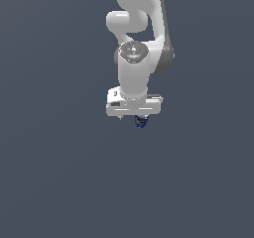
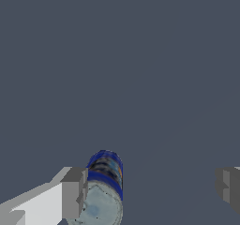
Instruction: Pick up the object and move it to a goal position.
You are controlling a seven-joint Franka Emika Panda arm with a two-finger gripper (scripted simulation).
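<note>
The object (image 2: 105, 182) is a small blue can with a silvery-grey top and dark and white label markings. In the wrist view it stands upright between my fingers, close against one grey fingertip (image 2: 74, 193), while the other fingertip (image 2: 228, 185) is far from it. My gripper (image 2: 152, 191) is open wide, with nothing clamped. In the exterior view the white hand hangs over the can, and only a blue sliver of the object (image 1: 141, 122) shows below the gripper (image 1: 133, 116). Whether the near finger touches the can I cannot tell.
A plain dark grey-blue floor (image 1: 59, 182) surrounds the can on all sides. The white arm (image 1: 134, 68) rises above the hand toward the exterior view's top.
</note>
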